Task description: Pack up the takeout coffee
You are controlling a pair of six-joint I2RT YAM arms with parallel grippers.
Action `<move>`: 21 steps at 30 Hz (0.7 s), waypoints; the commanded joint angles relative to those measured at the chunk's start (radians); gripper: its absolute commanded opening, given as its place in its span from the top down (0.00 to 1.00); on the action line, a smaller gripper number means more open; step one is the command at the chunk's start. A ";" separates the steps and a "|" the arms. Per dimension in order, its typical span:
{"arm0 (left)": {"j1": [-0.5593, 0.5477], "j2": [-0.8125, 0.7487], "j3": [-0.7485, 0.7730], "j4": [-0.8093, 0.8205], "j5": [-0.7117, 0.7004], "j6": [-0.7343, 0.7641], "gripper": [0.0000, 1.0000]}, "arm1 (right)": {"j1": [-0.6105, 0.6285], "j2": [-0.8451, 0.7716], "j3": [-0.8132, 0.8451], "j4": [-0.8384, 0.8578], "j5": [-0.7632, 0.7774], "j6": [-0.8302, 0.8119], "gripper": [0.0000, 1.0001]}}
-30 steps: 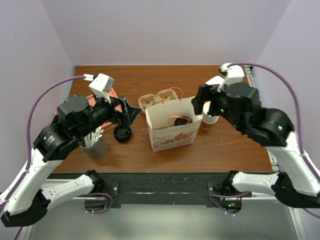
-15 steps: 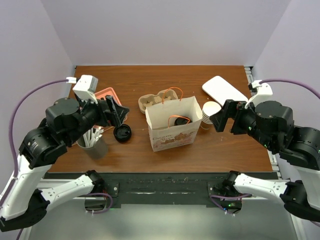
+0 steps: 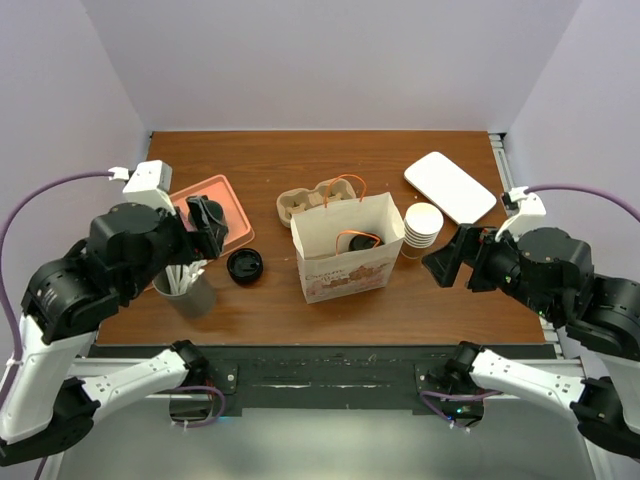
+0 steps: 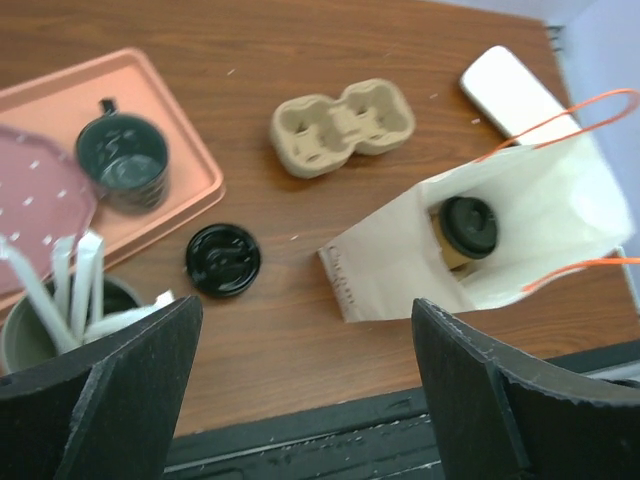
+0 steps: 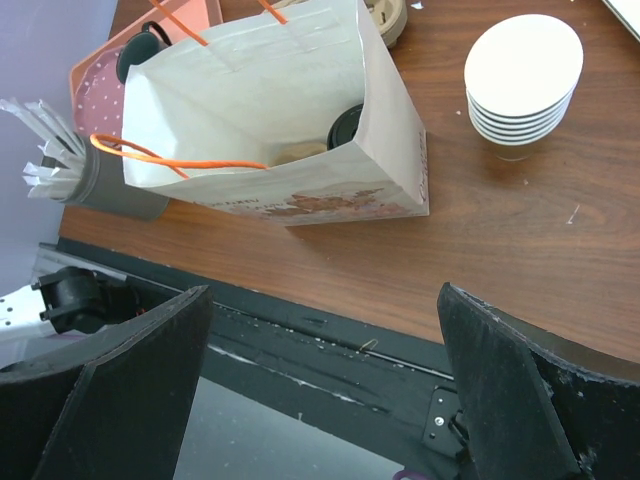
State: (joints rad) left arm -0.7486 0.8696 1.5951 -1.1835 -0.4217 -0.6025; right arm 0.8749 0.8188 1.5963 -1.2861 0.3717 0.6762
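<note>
The takeout coffee (image 3: 362, 241), a tan cup under a black sip lid, stands upright inside the open white paper bag (image 3: 340, 268) with orange handles, mid-table. The left wrist view looks down on its lid (image 4: 468, 226) in the bag (image 4: 385, 270). The right wrist view shows only an edge of the lid (image 5: 347, 127) behind the bag wall (image 5: 290, 120). My left gripper (image 3: 207, 218) hovers over the pink tray, well left of the bag, open and empty (image 4: 306, 335). My right gripper (image 3: 450, 262) hangs right of the bag about halfway back over the table, open and empty (image 5: 322, 300).
A loose black lid (image 3: 245, 266) lies left of the bag. The pink tray (image 4: 60, 110) holds a dark mug (image 4: 125, 165). A grey holder of white stirrers (image 3: 188, 292) stands front left. A pulp cup carrier (image 3: 318, 198), stacked lidless cups (image 3: 423, 225) and a white flat case (image 3: 450, 186) sit behind and right.
Both arms have drawn back from the bag. The left gripper moved left, off the loose lid to above the tray. The right gripper moved down and right, away from the cup stack.
</note>
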 commanded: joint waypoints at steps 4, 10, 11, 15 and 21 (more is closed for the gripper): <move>-0.001 0.032 -0.067 -0.134 -0.138 -0.183 0.31 | -0.002 -0.032 -0.035 0.039 -0.024 0.034 0.02; 0.017 -0.007 -0.217 -0.134 -0.271 -0.270 0.40 | -0.004 -0.066 -0.048 0.021 -0.022 0.042 0.02; 0.021 -0.001 -0.224 -0.133 -0.297 -0.279 0.40 | -0.002 -0.070 -0.053 0.021 -0.020 0.043 0.02; 0.057 0.045 -0.224 -0.133 -0.393 -0.270 0.40 | -0.002 -0.075 -0.055 0.031 -0.027 0.043 0.02; 0.209 0.112 -0.262 -0.114 -0.419 -0.197 0.53 | -0.002 -0.067 -0.053 0.016 -0.027 0.037 0.02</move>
State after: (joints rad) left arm -0.6132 0.9424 1.3560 -1.3289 -0.7574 -0.8268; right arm 0.8749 0.7406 1.5421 -1.2861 0.3485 0.7033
